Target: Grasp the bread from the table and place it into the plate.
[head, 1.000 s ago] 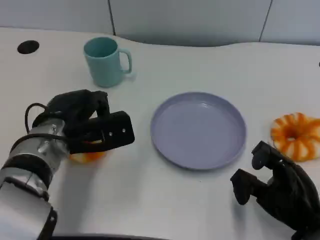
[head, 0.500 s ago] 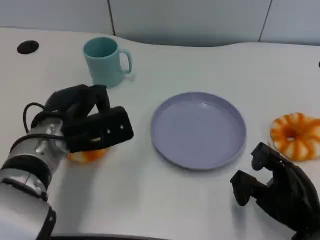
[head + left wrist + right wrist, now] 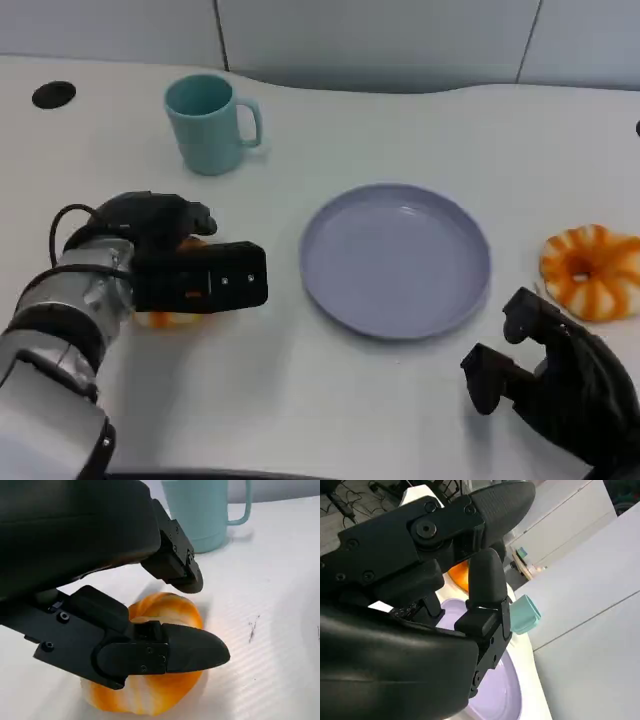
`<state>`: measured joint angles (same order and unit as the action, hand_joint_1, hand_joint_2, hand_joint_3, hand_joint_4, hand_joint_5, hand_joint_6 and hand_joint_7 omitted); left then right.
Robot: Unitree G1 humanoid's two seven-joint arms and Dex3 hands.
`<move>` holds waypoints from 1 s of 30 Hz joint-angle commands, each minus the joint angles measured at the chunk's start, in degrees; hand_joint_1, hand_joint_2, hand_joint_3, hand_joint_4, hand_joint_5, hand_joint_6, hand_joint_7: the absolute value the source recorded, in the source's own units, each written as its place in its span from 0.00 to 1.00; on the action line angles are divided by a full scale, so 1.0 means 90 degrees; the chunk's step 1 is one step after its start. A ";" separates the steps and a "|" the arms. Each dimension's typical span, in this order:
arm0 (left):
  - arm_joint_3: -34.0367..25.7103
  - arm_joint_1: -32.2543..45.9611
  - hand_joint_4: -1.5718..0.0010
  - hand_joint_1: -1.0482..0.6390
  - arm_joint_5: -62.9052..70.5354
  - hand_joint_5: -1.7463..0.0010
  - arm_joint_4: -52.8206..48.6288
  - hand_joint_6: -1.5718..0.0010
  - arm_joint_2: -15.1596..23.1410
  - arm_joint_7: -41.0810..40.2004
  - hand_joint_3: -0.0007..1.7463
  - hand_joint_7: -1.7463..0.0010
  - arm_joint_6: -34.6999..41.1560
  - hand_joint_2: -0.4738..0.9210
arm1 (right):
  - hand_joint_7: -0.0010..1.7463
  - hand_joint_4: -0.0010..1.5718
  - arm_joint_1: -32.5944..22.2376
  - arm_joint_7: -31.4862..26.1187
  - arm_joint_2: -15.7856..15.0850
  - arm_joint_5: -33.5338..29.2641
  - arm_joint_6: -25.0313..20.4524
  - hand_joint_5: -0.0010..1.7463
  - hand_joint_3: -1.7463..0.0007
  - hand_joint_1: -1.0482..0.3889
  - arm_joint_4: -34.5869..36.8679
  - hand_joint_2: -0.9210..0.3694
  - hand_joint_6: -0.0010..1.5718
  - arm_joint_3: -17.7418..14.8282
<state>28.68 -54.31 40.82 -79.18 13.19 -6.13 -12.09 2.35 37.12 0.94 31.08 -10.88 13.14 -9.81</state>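
Bread [image 3: 150, 680] sits right under my left robot hand [image 3: 190, 265], still flat on the bench [image 3: 330, 400]. From the wrist cam one finger [image 3: 185, 652] lies across the top of it and another [image 3: 172, 562] hangs just past its far side, so I'm straddling it but not really squeezing yet. I'd call it a grasp closing in, nothing lifted. Coming from above makes sense to me, since the thing is low and squishy-looking and the fingers need to get down around both sides.

The plate [image 3: 395, 260] is off to the right of that hand, a short carry away, and the teal mug [image 3: 208, 123] is beyond it, out of the way.

Compared with half a second ago, the left robot hand has moved nearer me, so it covers more of the bread now.

My right robot hand [image 3: 555, 385] hasn't budged, fingers curled with nothing in them, with a second orange-striped ring loaf [image 3: 592, 270] just past it.
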 commanded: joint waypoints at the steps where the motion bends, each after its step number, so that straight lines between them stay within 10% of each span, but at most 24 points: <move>1: 0.0108 0.0000 1.00 0.00 0.0088 1.00 -0.0012 1.00 0.0064 0.0083 0.39 1.00 0.0055 1.00 | 1.00 0.57 -0.0085 -0.0028 -0.0075 0.0024 0.0017 1.00 1.00 0.44 -0.0106 0.04 0.43 -0.0022; 15: 0.0048 0.0052 1.00 0.00 0.0068 1.00 -0.0028 1.00 0.0028 0.0327 0.42 1.00 0.0133 1.00 | 1.00 0.57 -0.0188 -0.0133 -0.0048 0.0067 -0.0098 1.00 1.00 0.45 -0.0327 0.04 0.42 0.0026; 20: -0.0172 0.0107 0.91 0.01 -0.0142 0.97 -0.0020 0.93 -0.0035 0.0235 0.23 0.98 0.0225 1.00 | 1.00 0.57 -0.0310 -0.0049 -0.0027 0.0084 -0.0032 1.00 1.00 0.45 -0.0427 0.04 0.42 0.0073; 27: 0.0227 0.0023 1.00 0.00 0.0192 1.00 -0.0027 1.00 -0.0111 0.0375 0.36 1.00 0.0374 1.00 | 1.00 0.57 -0.0478 -0.0057 -0.0006 0.0110 -0.0023 1.00 1.00 0.45 -0.0651 0.03 0.42 0.0109; 30: 0.0204 0.0012 0.90 0.04 0.0167 0.98 -0.0001 0.88 -0.0154 0.0138 0.27 0.98 0.0361 1.00 | 1.00 0.57 -0.0551 -0.0061 0.0000 0.0124 -0.0021 1.00 0.99 0.45 -0.0756 0.03 0.41 0.0119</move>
<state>30.41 -54.13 42.24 -79.19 11.87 -3.97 -9.00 -1.53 36.55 1.38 31.51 -11.39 7.76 -8.58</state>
